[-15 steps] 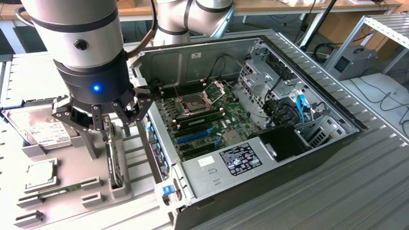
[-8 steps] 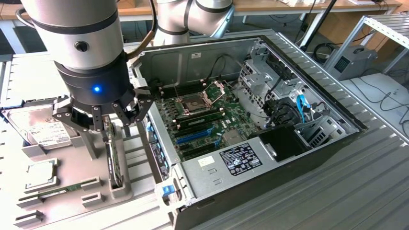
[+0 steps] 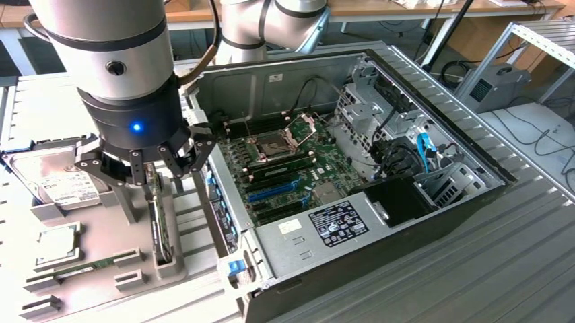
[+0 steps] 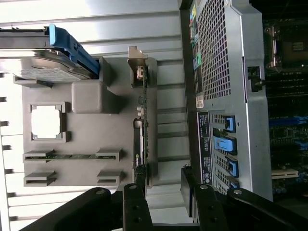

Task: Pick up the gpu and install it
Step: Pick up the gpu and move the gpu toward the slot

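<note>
The gpu (image 3: 161,225) stands on its edge in a slot of the grey parts holder (image 3: 108,222), outside the computer case on the exterior view's left. In the wrist view the gpu (image 4: 143,120) is a thin dark card seen edge-on, with its silvery bracket (image 4: 137,62) at the far end. My gripper (image 3: 148,171) hangs just above the card's near end, open and holding nothing. In the wrist view the gripper (image 4: 162,192) has one finger (image 4: 134,202) over the card's end, while the other finger (image 4: 192,192) is off to the case side.
The open computer case (image 3: 431,134) lies beside the holder, with its motherboard (image 3: 287,168) and blue slots (image 3: 274,192) exposed. On the holder are a hard drive (image 3: 54,178), a processor chip (image 3: 58,245) and a memory stick (image 3: 85,267). The case's perforated rear wall (image 4: 226,72) is close to the gripper.
</note>
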`<act>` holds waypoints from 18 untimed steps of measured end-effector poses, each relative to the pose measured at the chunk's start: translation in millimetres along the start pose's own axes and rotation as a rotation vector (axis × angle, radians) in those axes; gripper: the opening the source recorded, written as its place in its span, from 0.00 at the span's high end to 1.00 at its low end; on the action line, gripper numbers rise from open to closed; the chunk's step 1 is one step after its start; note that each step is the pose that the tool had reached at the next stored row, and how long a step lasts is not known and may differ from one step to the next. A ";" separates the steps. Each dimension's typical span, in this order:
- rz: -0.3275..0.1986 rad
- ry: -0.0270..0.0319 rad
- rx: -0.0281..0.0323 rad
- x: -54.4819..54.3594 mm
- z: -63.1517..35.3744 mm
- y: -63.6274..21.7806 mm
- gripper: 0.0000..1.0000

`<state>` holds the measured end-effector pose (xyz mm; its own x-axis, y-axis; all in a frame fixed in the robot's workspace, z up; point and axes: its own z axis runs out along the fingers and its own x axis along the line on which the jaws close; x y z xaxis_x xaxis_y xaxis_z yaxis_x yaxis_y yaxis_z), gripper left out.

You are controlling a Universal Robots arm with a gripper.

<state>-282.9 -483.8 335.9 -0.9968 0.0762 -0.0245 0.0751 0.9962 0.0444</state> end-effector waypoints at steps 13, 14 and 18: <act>0.000 0.0000 0.0000 0.1 3.5 -0.1 0.58; 0.000 0.0000 0.0000 0.1 3.7 -0.2 0.58; 0.000 0.0000 0.0000 0.1 4.8 -0.2 0.58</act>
<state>-282.9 -483.8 331.2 -0.9968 0.0763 -0.0244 0.0751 0.9962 0.0444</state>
